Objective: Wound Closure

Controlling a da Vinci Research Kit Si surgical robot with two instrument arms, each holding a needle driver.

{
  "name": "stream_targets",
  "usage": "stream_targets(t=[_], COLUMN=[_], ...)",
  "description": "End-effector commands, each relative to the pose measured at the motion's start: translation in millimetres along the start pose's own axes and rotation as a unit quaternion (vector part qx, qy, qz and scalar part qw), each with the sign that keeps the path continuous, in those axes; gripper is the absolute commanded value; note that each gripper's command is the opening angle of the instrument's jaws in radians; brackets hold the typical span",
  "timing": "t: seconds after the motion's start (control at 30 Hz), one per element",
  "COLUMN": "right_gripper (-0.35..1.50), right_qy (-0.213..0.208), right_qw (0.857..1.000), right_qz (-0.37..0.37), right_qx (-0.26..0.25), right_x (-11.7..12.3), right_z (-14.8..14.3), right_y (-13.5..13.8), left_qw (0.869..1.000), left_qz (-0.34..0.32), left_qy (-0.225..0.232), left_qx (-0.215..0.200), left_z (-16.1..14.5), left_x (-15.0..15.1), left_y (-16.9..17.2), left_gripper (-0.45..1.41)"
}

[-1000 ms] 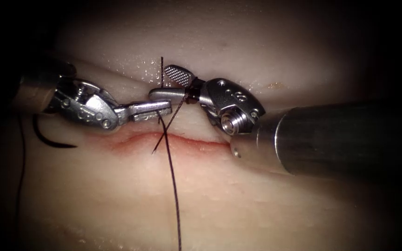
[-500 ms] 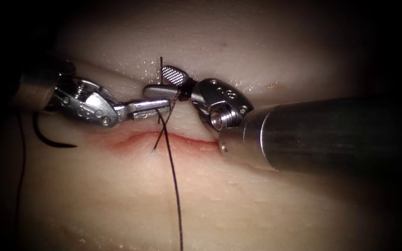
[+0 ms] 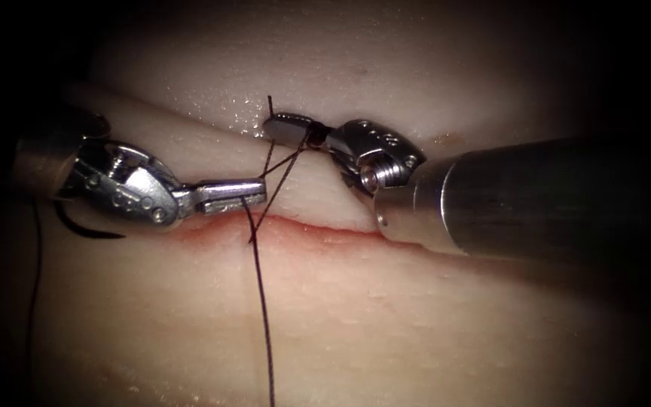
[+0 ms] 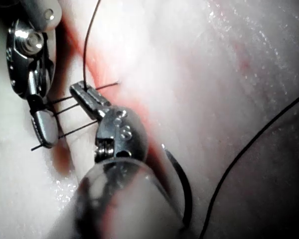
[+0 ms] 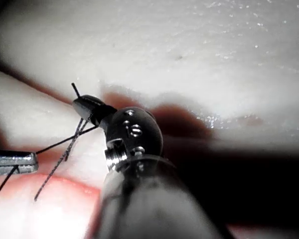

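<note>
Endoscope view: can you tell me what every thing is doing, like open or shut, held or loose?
left tool: shut on the thread.
right tool: shut on the thread.
thread: stretched between both tools, running down across the cut.
needle: loose, lying on the tissue left of the stitch.
cut: open, reddened with fluid.

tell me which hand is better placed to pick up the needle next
Likely left: the needle lies loose on the tissue beside the left hand; the right hand is farther off. Both hold thread.
</note>
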Motion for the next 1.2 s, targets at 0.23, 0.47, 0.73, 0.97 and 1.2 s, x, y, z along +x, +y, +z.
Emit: stream_targets(t=[0.23, 0.47, 0.73, 0.97, 1.2], right_gripper=[-0.35, -0.35, -0.35, -0.35, -0.35], right_qy=[0.0, 0.011, 0.025, 0.033, 0.033], right_qw=[1.0, 0.999, 0.996, 0.991, 0.989], right_qz=[-0.002, -0.032, -0.079, -0.123, -0.138], right_qx=[0.009, 0.042, 0.037, 0.035, 0.038], right_x=[-0.4, -0.7, -1.1, -2.2, -3.3], right_z=[0.7, 0.8, -0.5, -1.3, -2.5], right_y=[-0.5, -2.3, -5.2, -7.6, -9.4], left_qw=[1.0, 1.0, 0.999, 0.995, 0.991], left_qz=[0.0, -0.002, -0.032, -0.068, -0.089], left_qy=[-0.005, -0.008, -0.021, -0.067, -0.095], left_qx=[0.001, 0.001, 0.005, 0.023, 0.033], left_z=[-0.1, -1.1, -3.2, -5.9, -7.2], left_x=[-0.3, -0.3, -0.9, -2.0, -3.8], left_y=[0.7, 0.3, -1.7, -6.1, -10.4], left_gripper=[-0.45, -0.45, -0.45, -0.45, -0.45])
